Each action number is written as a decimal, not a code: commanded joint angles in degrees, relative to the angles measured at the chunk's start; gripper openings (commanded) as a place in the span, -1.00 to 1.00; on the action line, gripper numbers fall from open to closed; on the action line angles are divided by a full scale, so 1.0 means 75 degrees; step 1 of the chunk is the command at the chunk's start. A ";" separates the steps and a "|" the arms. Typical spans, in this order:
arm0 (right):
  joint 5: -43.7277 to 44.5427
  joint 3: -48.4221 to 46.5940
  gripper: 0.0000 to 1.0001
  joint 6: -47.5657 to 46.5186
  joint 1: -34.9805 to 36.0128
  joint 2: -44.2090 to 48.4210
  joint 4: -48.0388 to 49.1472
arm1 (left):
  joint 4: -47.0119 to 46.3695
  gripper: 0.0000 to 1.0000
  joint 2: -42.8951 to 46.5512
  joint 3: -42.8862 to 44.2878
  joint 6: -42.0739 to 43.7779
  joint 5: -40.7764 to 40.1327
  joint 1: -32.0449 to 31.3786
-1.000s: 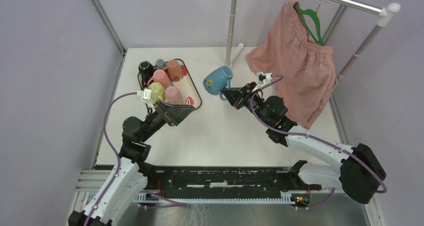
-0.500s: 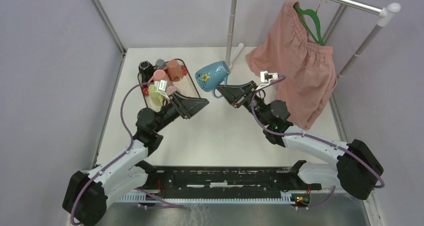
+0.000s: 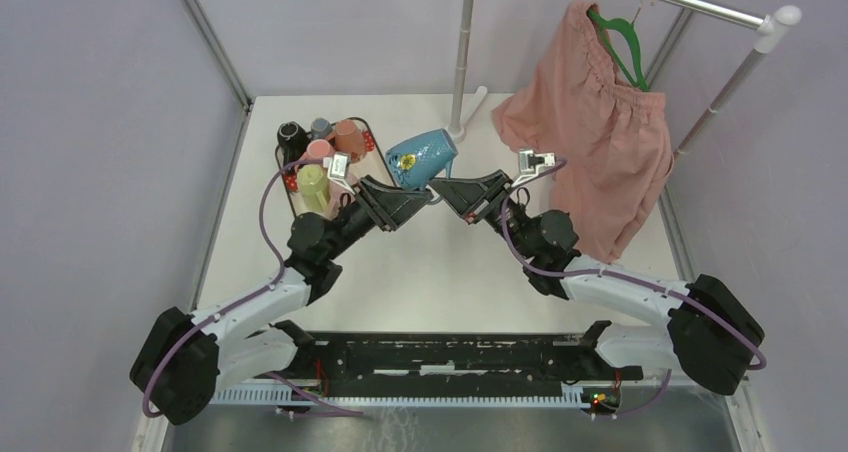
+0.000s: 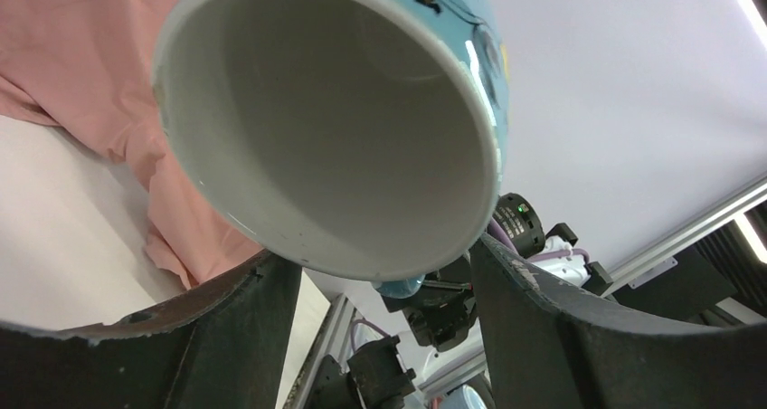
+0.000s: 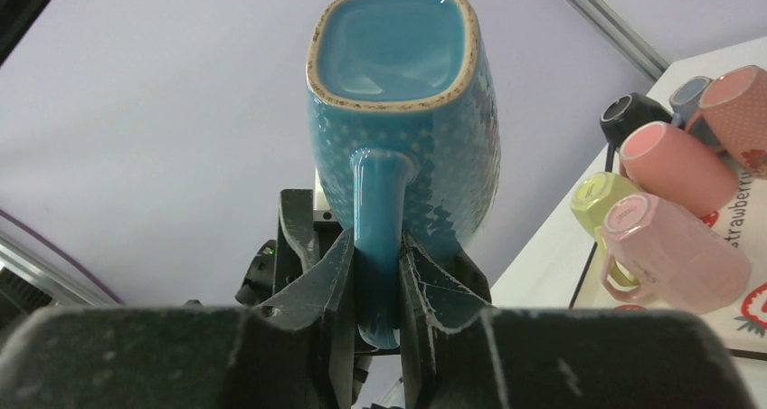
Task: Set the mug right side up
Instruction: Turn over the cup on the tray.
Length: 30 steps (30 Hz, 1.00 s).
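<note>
While the right gripper (image 5: pixel 375 275) is pinching its handle, the blue mug (image 3: pixel 420 155) is hanging tilted above the white counter (image 3: pixel 440 262).
Left gripper (image 4: pixel 384 269) is straddling the rim, jaws wide, grip unclear; lilac walls (image 3: pixel 100 172) are enclosing the counter.

I have the blue mug (image 5: pixel 398 74) base toward my camera, its handle pinched in the right gripper (image 5: pixel 375 251). Right of the mug and lower, pink, yellow-green and black cups (image 5: pixel 674 205) lie on a tray (image 5: pixel 724 323).

The blue dotted mug (image 3: pixel 420 157), white inside with a yellow flower, hangs in the air, tilted with its mouth facing down-left. Its handle (image 5: pixel 375 210) is pinched in the right gripper (image 5: pixel 376 255).
</note>
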<state>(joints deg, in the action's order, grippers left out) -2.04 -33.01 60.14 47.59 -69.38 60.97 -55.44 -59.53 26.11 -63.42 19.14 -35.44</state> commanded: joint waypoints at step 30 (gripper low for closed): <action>-0.0090 0.0324 -1.00 0.1254 0.0206 -0.0295 0.1777 | -0.1533 -0.10 -0.0929 0.0948 -0.0253 -0.0386 -0.0432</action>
<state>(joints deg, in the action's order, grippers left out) 1.63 -30.15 68.14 47.79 -71.96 73.65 -63.20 -66.37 29.41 -65.52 15.46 -38.02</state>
